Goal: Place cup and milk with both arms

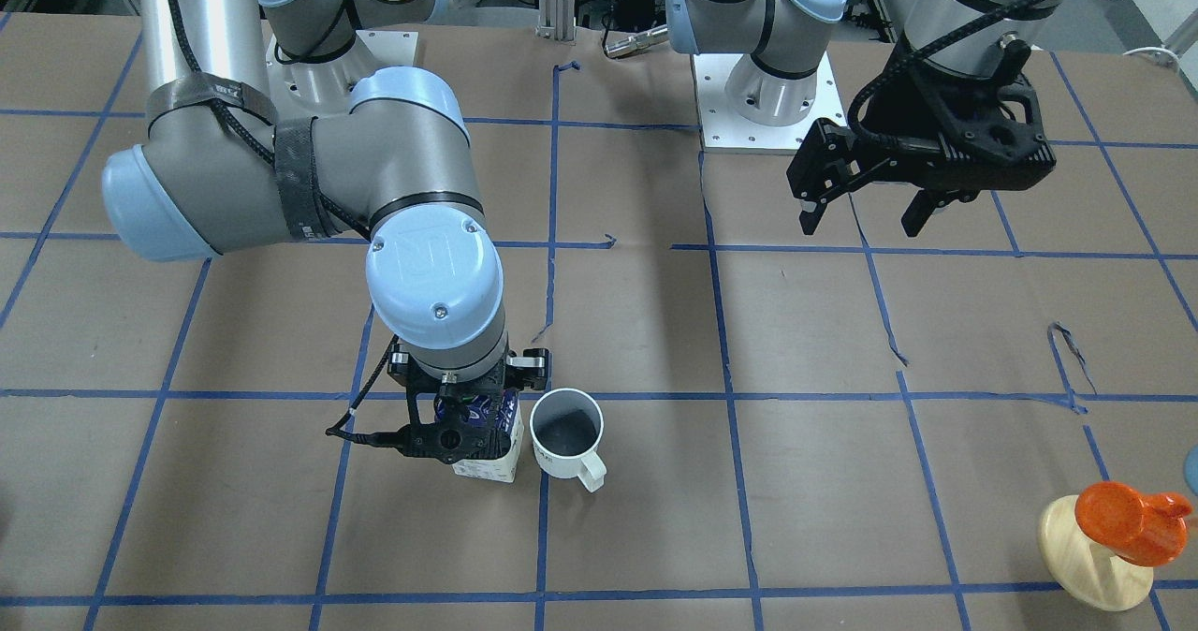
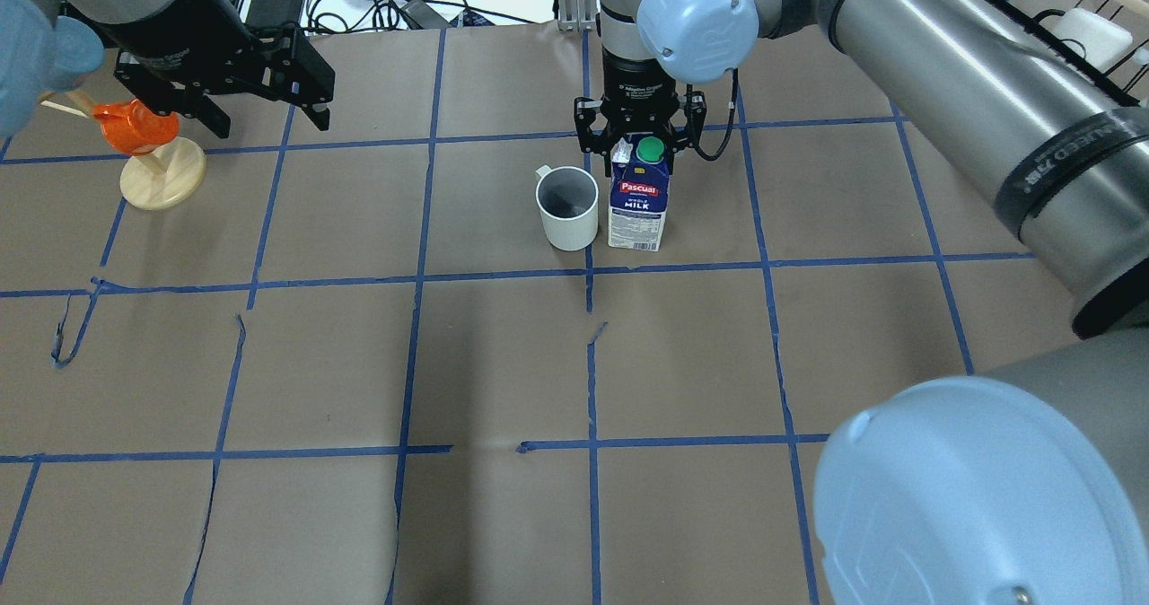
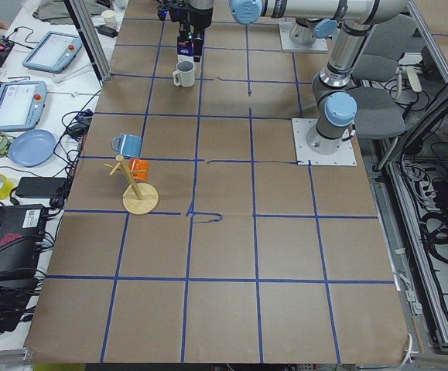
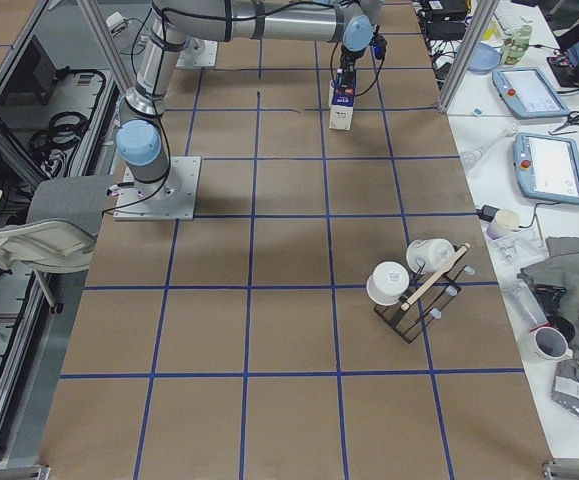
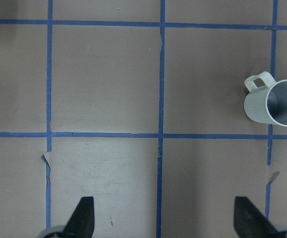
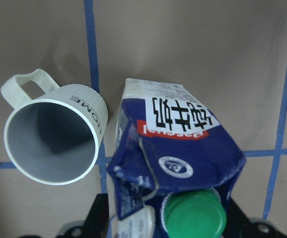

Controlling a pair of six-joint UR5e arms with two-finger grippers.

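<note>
The milk (image 2: 638, 201), a blue and white carton with a green cap, stands upright on the brown table. The white cup (image 2: 567, 207) stands right beside it, close to its side, with the handle turned away from the robot. My right gripper (image 2: 639, 145) comes down from above, with one jaw on each side of the carton's top, and is opening to let go of it. The right wrist view shows the milk (image 6: 178, 148) and the cup (image 6: 54, 139) side by side. My left gripper (image 2: 269, 120) hangs open and empty above the table, far left of the cup (image 5: 274, 101).
An orange cup (image 2: 135, 127) hangs on a pale wooden stand (image 2: 163, 183) under the left gripper, near the far left edge. In the exterior left view a blue cup (image 3: 127, 144) hangs on the same stand. A dark rack with white cups (image 4: 409, 285) stands on the robot's right.
</note>
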